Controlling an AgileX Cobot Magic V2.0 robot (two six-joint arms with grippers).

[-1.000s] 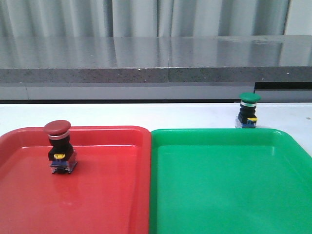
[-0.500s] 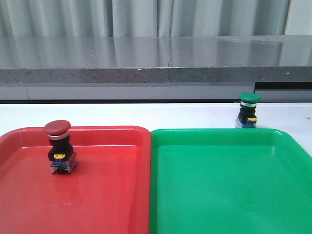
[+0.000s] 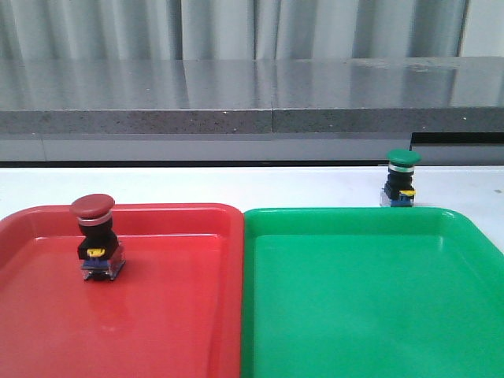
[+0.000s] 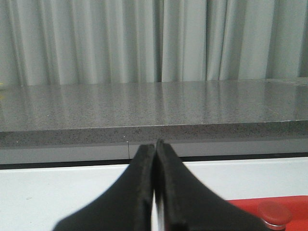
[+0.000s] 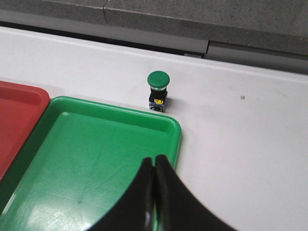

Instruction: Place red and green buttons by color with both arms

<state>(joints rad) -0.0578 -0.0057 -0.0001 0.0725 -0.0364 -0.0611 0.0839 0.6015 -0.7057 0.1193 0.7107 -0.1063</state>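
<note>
The dark-red-capped button (image 3: 96, 236) stands upright inside the red tray (image 3: 173, 315), near its far left. Its cap also shows in the left wrist view (image 4: 273, 214). The green-capped button (image 3: 402, 179) stands upright on the white table just behind the green tray (image 3: 370, 307); it also shows in the right wrist view (image 5: 158, 91). My left gripper (image 4: 155, 144) is shut and empty, apart from the red button. My right gripper (image 5: 154, 160) is shut and empty above the green tray's (image 5: 96, 159) near right part, apart from the green button. Neither arm shows in the front view.
The two trays sit side by side on the white table (image 3: 236, 185), red on the left, green on the right. A grey stone ledge (image 3: 252, 102) runs along the back of the table, with curtains behind it.
</note>
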